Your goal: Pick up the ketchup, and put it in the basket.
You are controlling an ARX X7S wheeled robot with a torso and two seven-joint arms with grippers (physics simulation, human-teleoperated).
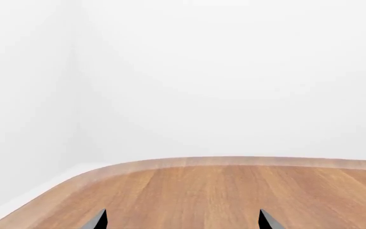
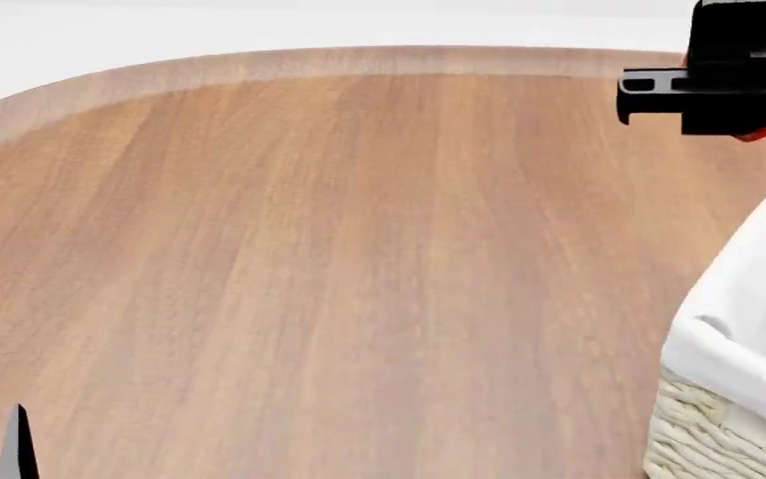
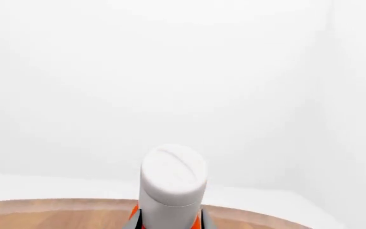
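Ketchup being carried aloft toward the basket; the drop is not yet made.

Nearest, at about seven o'clock in the head view, only a fingertip of the left gripper (image 2: 13, 444) is being shown low over the wooden table (image 2: 356, 259); in its wrist view the two fingertips are being held well apart with nothing between them, so it is judged released and idle. At about four o'clock, the white liner and woven wall of the basket (image 2: 736, 349) are being cut off by the frame edge. Farthest, at about two o'clock, the ketchup (image 3: 173, 179) is being gripped by the right gripper (image 2: 722, 95), clenched on the bottle with the white cap upward. The carry step is judged under way; next, the bottle needs to be brought over the basket opening, lowered, and released.
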